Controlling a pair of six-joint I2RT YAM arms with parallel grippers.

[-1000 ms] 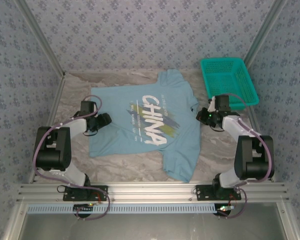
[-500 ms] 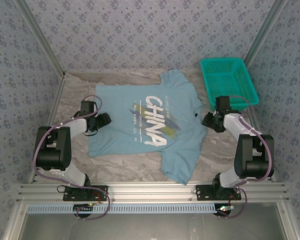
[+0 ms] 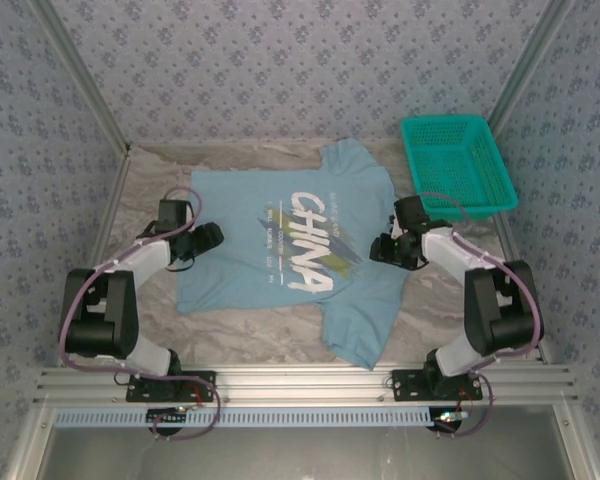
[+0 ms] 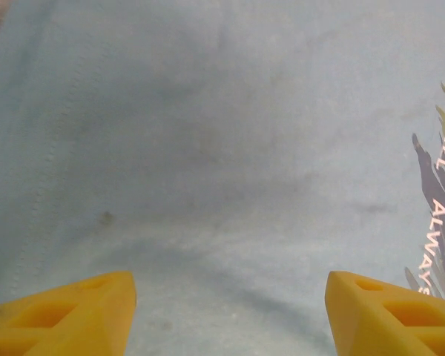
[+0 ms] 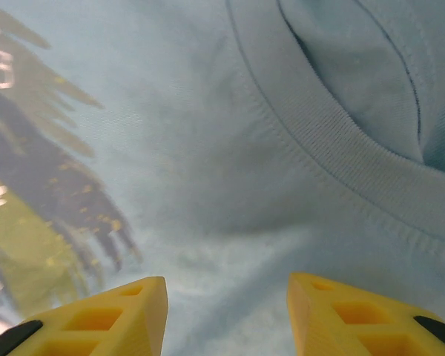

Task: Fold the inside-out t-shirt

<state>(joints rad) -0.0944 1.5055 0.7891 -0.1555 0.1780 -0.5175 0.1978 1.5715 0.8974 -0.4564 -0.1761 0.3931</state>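
The t-shirt lies spread flat on the table with its white "CHINA" lettering facing up, collar to the right and hem to the left. My left gripper hovers over the plain left part of the shirt. It is open, with bare blue cloth between its yellow fingers. My right gripper is over the shirt just inside the collar, also open and holding nothing. Its wrist view has the ribbed collar ahead to the right and the dark graphic at the left.
A teal mesh basket stands at the back right, just beyond the shirt's upper sleeve. The lower sleeve reaches toward the near rail. Bare marbled table shows right of the shirt and along the left edge.
My right gripper has gone from shut to open and moved left, from the shirt's collar edge to over the shirt body. The left arm has barely shifted.
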